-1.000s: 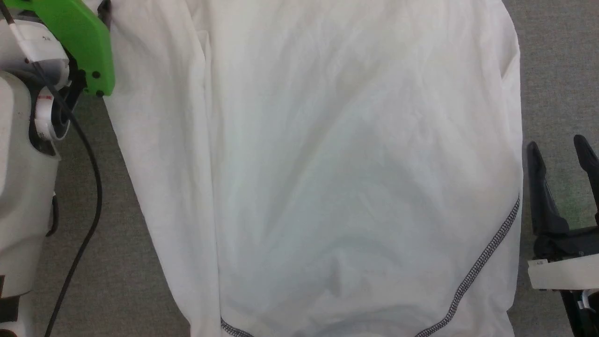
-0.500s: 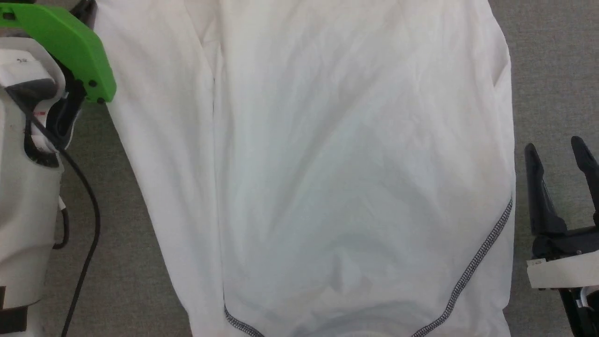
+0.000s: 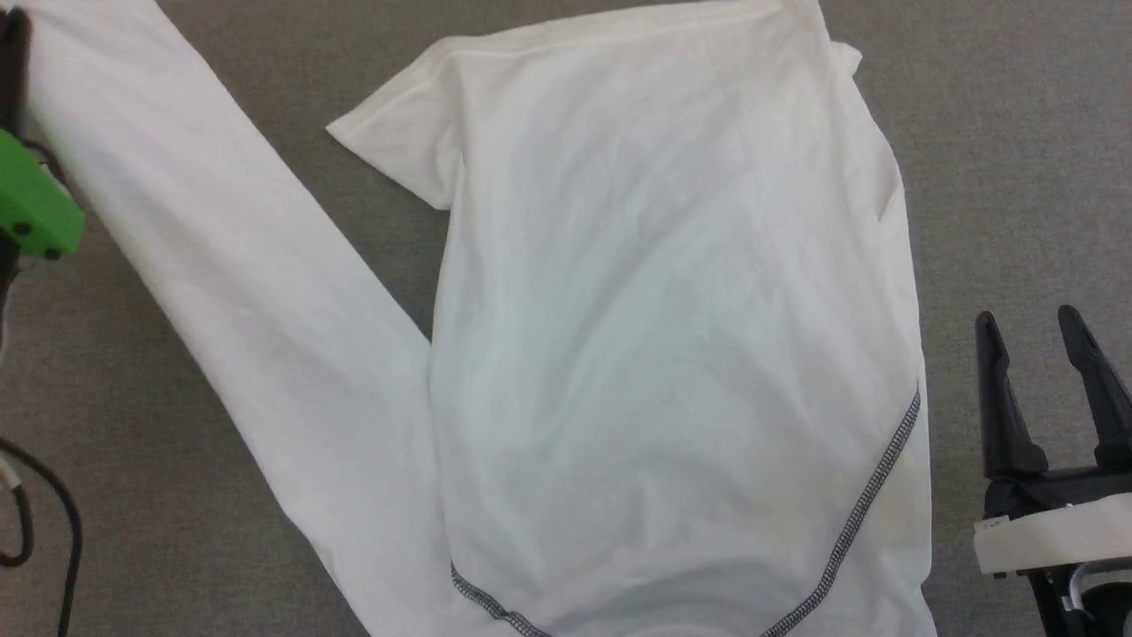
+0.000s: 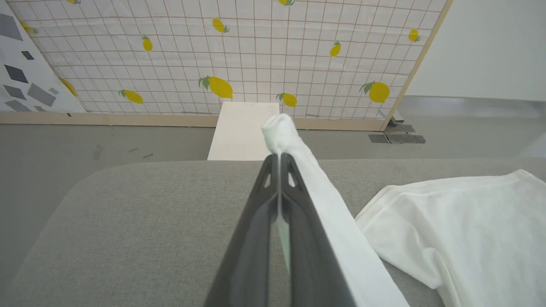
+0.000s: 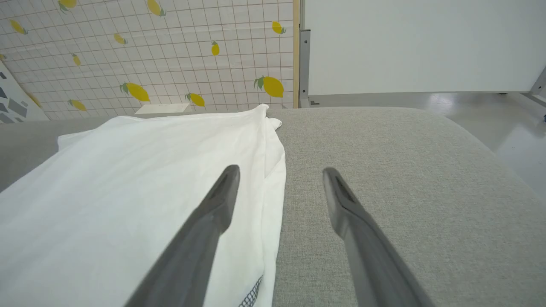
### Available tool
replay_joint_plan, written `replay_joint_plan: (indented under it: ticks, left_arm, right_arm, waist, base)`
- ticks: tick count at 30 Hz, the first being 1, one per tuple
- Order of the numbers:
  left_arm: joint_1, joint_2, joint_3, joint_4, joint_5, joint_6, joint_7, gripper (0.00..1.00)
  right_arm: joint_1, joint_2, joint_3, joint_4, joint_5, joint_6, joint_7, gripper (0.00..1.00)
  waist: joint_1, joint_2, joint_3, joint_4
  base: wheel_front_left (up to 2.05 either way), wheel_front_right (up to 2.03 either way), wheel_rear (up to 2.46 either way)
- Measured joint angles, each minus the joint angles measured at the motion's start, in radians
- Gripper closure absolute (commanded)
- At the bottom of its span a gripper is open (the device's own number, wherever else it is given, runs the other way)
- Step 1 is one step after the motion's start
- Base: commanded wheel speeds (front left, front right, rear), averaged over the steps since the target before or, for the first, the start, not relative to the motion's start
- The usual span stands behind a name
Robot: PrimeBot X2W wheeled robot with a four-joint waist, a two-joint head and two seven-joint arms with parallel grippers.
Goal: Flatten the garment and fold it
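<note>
The garment point(image 3: 672, 354), a thin white shirt with dark stitching along a seam point(image 3: 871, 495), lies flat on the grey padded table point(image 3: 1017, 133). One long sleeve point(image 3: 230, 292) stretches from the body toward the upper left. My left gripper point(image 3: 16, 44) sits at that sleeve's end by a green part point(image 3: 31, 208). In the left wrist view the left gripper point(image 4: 279, 157) is shut on the sleeve, with the bunched cuff point(image 4: 279, 130) sticking out past the tips. My right gripper point(image 3: 1048, 354) stands open just right of the shirt's edge, over bare table, as the right wrist view also shows point(image 5: 281, 172).
The table's rounded far corners point(image 4: 89, 179) drop to a grey floor. A white box point(image 4: 245, 130) stands beyond the far edge before a lemon-patterned screen point(image 4: 222, 87). A black cable point(image 3: 53, 531) hangs at my lower left. Bare table lies right of the shirt point(image 5: 384, 162).
The left gripper has shut on the sleeve end and drawn the sleeve out to the left, away from the body. The head camera has shifted too. The right gripper stays open.
</note>
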Motion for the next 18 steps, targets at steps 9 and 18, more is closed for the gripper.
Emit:
replay_joint_plan:
  ticks: [9,18]
  left_arm:
    - [0.358,0.033,0.248,-0.197,-0.078,0.084,-0.010,1.00]
    - [0.594,-0.033,0.408,-0.321,-0.133,0.099,-0.054,1.00]
  right_arm:
    - [0.057,0.050,-0.012,-0.024,-0.029,0.000,0.026,0.00]
    - [0.079,0.072,-0.008,-0.047,-0.042,0.000,0.048,0.00]
  waist:
    - [0.0000,0.0000,-0.124,0.036]
    - [0.0000,0.0000,-0.201,0.084]
  base:
    - [0.00,0.00,0.00]
    - [0.00,0.00,0.00]
